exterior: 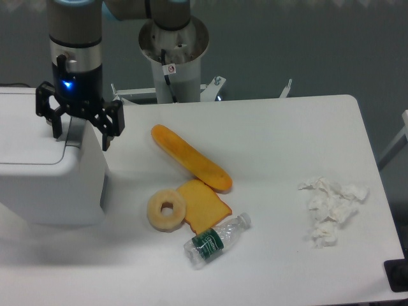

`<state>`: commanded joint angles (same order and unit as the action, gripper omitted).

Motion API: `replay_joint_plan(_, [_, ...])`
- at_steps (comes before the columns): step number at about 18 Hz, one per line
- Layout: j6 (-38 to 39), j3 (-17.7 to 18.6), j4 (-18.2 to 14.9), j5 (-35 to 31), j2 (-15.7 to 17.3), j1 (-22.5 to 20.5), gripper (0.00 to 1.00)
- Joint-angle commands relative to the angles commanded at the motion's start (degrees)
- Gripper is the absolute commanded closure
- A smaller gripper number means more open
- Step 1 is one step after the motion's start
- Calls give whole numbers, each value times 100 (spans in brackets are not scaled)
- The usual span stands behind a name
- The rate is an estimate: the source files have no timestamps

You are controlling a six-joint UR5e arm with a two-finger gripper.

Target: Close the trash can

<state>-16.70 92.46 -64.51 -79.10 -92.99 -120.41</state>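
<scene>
The large white plastic box-shaped trash can [48, 182] stands at the left edge of the white desk [287, 127], its flat lid looking level and apparently down, or nearly so. The black two-finger gripper [80, 132] hangs over the can's right rear corner, by the grey hinge tab [75, 132], fingers spread apart and holding nothing. To finish well, press straight down on the lid, gently, checking it seats flush all round, and lift away without snagging the tab.

Trash can [48, 172] at desk's [287, 127] left edge, gripper [81, 135] above its far right corner. Baguette [190, 159], donut [166, 210], toast [203, 205], bottle [217, 240] mid-desk; tissues [330, 207] far right.
</scene>
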Motion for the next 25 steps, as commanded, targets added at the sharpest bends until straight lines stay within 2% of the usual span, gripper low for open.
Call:
replay_joint_plan(4, [61, -97, 9, 17, 44, -26, 0])
replay_joint_plan(8, [1, -342, 0, 62, 158, -96, 0])
replay_joint_plan(11, [-262, -387, 18, 44, 150, -648, 0])
replay_joint_plan(16, [-1298, -273, 9, -18, 62, -2071, 0])
replay_joint_plan(19, [-2291, -238, 0, -26, -236, -2688, 0])
replay_joint_plan(21, [-2985, -255, 0, -175, -604, -3030, 0])
replay_joint_plan(25, [-4400, -290, 26, -658, -1168, -3427, 0])
